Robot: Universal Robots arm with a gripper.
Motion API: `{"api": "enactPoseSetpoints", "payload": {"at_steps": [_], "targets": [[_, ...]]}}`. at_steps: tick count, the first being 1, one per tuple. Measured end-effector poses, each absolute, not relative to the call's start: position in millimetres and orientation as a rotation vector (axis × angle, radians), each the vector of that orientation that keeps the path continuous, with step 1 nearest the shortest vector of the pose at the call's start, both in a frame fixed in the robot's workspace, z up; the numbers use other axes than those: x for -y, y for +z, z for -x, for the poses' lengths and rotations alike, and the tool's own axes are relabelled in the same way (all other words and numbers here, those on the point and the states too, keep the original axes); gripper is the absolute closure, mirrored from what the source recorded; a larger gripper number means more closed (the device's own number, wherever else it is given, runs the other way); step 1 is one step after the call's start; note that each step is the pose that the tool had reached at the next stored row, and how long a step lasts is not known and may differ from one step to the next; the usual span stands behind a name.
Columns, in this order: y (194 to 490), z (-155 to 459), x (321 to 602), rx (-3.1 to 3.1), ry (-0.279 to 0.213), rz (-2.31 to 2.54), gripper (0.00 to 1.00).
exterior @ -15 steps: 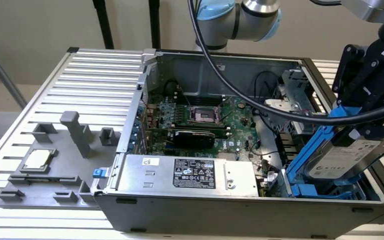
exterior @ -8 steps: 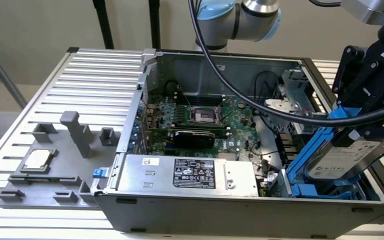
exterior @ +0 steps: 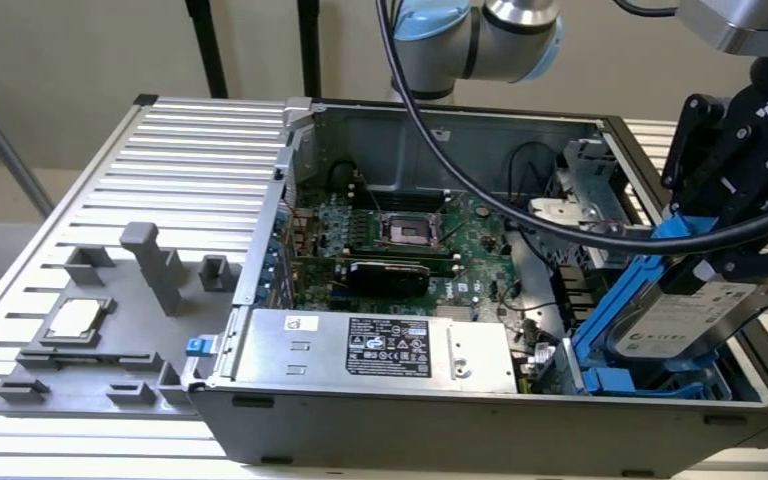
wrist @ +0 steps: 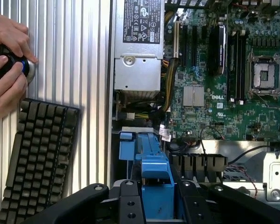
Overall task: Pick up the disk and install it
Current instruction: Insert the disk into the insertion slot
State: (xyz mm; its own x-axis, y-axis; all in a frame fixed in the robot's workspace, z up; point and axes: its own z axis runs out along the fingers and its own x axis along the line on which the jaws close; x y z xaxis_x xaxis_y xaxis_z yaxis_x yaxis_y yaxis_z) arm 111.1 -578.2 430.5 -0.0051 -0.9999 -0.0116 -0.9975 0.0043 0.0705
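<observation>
The disk (exterior: 684, 318) is a silver-grey drive with a white label in a bright blue carrier. It stands steeply tilted at the exterior view's right end of the open computer case (exterior: 491, 425), with its lower end down among the blue drive bay rails (exterior: 624, 382). My gripper (exterior: 728, 250) is shut on the disk's upper end. In the wrist view the blue carrier (wrist: 156, 179) sits between the two black fingers (wrist: 130, 203) of my gripper (wrist: 157, 207), above the blue bay parts (wrist: 136, 145).
Inside the case lie the green motherboard (exterior: 398, 225) and a silver power supply box (exterior: 377, 348). A grey fixture tray (exterior: 91, 345) with a small square chip stands on the ribbed table. A person's hands (wrist: 7, 60) work a knob beside a keyboard (wrist: 35, 156).
</observation>
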Motion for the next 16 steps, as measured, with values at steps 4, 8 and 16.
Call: {"api": "enactPoseSetpoints", "payload": {"at_steps": [4,8,16], "targets": [[428.5,-111.1,577.1,2.198,-0.090,-2.185,0.67],[425.0,-111.0,576.6,2.198,-0.090,-2.185,0.67],[416.7,-111.1,576.1,2.198,-0.090,-2.185,0.67]]}}
